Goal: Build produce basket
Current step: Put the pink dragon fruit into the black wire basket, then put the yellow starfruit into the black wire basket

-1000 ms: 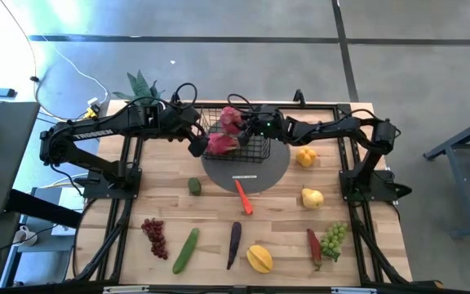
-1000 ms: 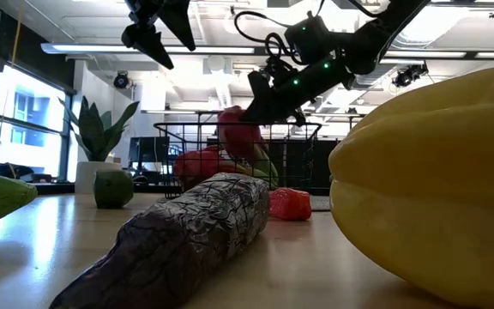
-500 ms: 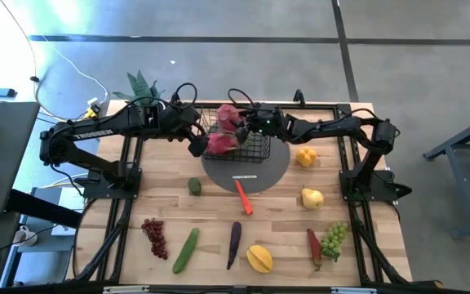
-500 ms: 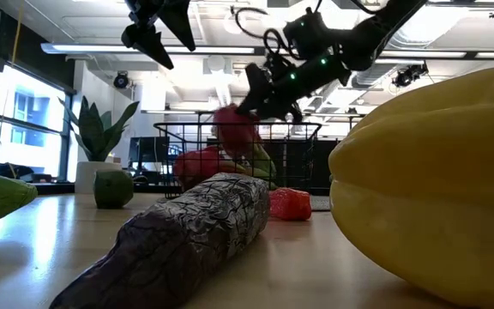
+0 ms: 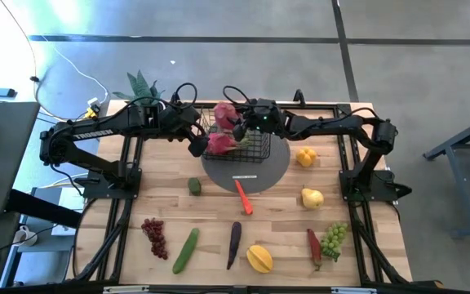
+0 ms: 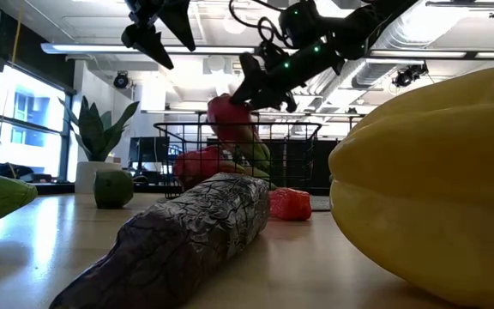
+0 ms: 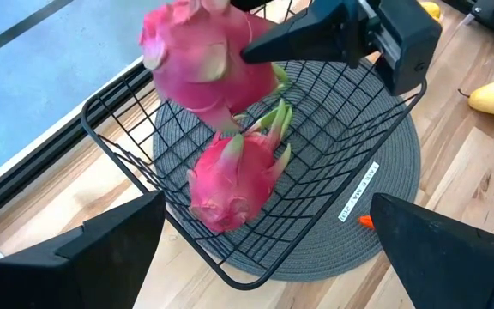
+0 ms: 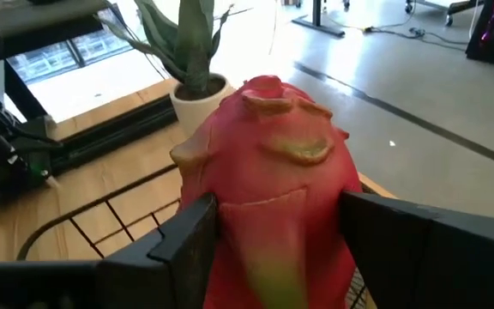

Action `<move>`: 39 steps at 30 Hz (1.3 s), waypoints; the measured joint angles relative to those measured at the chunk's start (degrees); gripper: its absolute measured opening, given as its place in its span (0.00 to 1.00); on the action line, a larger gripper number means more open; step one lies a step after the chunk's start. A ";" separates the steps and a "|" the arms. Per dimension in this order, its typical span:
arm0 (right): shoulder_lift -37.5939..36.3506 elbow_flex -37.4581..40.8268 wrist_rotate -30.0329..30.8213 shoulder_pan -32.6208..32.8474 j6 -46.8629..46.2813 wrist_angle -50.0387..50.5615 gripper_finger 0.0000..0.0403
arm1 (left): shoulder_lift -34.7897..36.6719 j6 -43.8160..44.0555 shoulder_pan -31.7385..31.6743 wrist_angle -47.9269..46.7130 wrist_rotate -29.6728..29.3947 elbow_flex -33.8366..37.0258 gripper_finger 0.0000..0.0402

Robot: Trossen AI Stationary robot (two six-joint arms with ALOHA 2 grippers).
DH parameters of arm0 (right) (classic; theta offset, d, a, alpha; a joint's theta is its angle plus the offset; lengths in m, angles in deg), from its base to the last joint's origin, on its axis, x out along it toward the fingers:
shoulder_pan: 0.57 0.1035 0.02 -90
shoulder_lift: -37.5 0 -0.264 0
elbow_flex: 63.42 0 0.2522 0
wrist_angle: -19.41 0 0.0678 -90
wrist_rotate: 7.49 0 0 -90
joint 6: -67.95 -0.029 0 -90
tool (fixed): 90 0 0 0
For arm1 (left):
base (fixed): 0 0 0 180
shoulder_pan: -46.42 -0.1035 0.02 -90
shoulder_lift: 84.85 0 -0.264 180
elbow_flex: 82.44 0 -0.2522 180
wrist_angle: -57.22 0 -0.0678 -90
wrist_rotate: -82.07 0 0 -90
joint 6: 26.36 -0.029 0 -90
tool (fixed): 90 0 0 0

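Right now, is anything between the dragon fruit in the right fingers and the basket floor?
The right gripper holds a dragon fruit above the basket. A second dragon fruit already lies on the basket floor almost directly beneath it. Bare mesh shows beside that fruit; nothing else visible intervenes.

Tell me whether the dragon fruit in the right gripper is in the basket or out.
Out: the right gripper holds the dragon fruit above the basket rim.

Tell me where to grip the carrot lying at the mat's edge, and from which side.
Grip the carrot across its middle, coming straight down from above. It lies flat on the table, long and thin, tapering toward the basket, so I'd set the pincer fingers crosswise to its length. Nothing crowds its sides.
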 joint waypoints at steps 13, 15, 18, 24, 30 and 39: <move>0.00 0.00 -4.16 -0.42 -1.39 -0.23 0.72 | 0.00 0.00 -0.01 0.00 0.00 0.00 1.00; 0.00 0.00 -3.44 -0.42 0.03 -0.22 0.72 | 0.00 0.00 0.00 -0.01 0.00 0.00 1.00; 0.00 0.00 -2.47 -0.42 0.61 -0.22 0.72 | 0.00 0.00 -0.01 0.01 0.00 0.00 1.00; -0.59 -3.64 -2.57 0.10 1.56 4.12 0.72 | 0.00 0.00 0.01 -0.01 0.00 0.00 1.00; -0.59 -11.30 -2.30 1.30 1.34 18.46 0.72 | 0.00 0.00 0.00 0.00 0.02 0.01 1.00; -0.59 -21.70 -1.03 1.25 -5.17 36.73 0.72 | 0.00 -0.83 0.02 -0.22 4.86 0.02 1.00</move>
